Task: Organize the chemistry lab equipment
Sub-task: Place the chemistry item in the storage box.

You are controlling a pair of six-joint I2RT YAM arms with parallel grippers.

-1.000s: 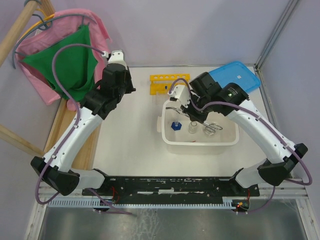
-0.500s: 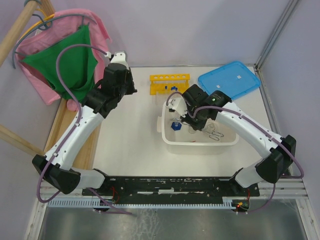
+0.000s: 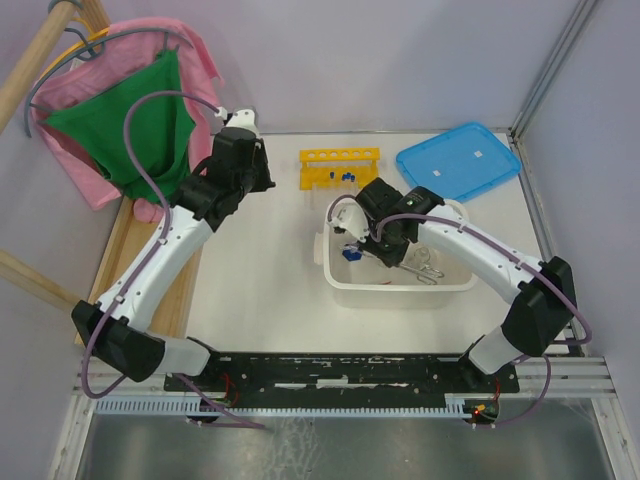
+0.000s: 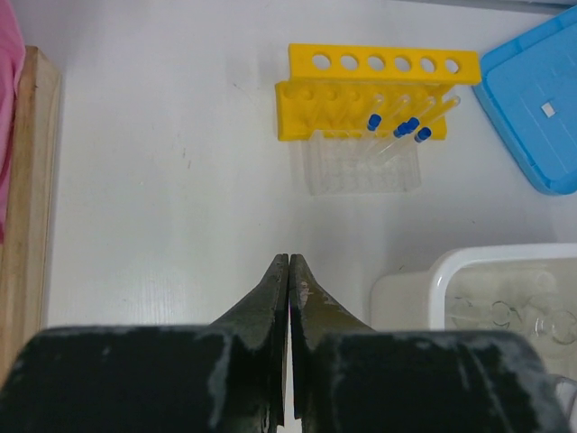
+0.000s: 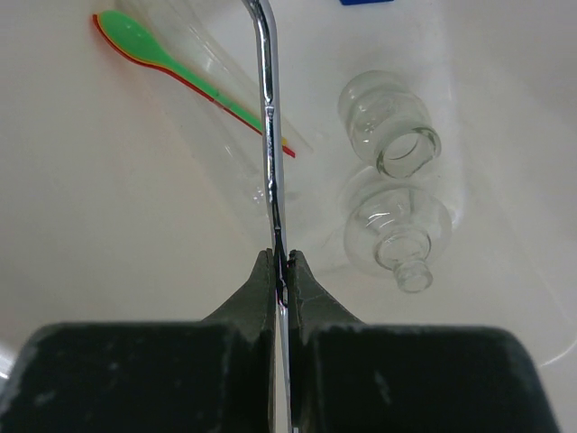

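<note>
My right gripper reaches into the white tub and is shut on a thin metal arm of the tongs, which runs away from the jaws. Two small glass flasks lie on the tub floor to its right. A red spoon lies under a green spoon to the left. The yellow rack with several blue-capped tubes stands on the table behind the tub. My left gripper hovers shut and empty over bare table, short of the rack.
The flat blue lid lies at the back right. Pink and green cloths hang on a wooden frame at the left. A wooden board borders the table's left side. A blue cap shows in the tub's left part.
My right arm has swung left and lower into the tub, uncovering the blue lid. The left arm has dipped slightly and stays shut.
</note>
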